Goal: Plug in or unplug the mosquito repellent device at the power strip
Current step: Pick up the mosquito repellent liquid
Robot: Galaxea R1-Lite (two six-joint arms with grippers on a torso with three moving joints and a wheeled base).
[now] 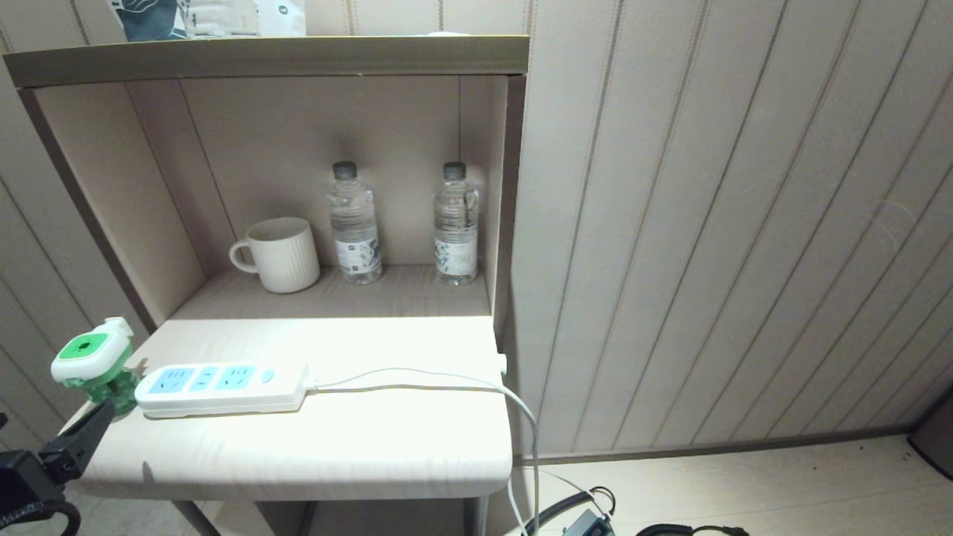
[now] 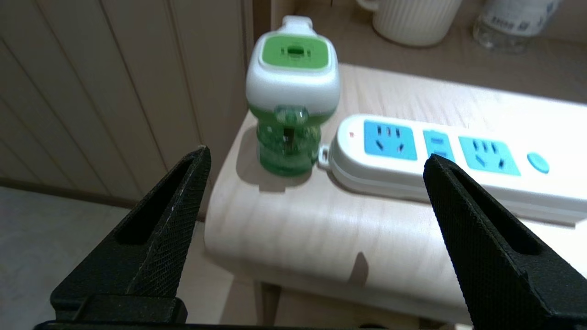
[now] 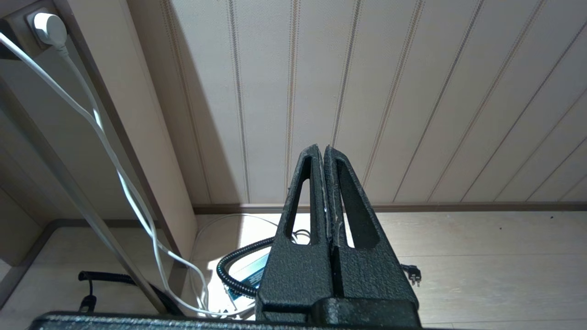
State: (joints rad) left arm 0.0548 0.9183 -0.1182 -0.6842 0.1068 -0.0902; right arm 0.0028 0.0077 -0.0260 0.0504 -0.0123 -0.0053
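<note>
Mosquito repellent device (image 2: pixel 292 98) standing upright on its green liquid bottle at the left end of the bench (image 1: pixel 320 439), just beside the end of the power strip (image 1: pixel 223 388) and unplugged; all three blue socket faces are vacant. The head is white with a bright green top panel. The left tool (image 2: pixel 316 160), fingers spread wide and empty, hangs off the bench's near left corner facing the device, apparently placed to grasp it. The right tool (image 3: pixel 324 156), fingers pressed together, is parked low, facing the wall.
</note>
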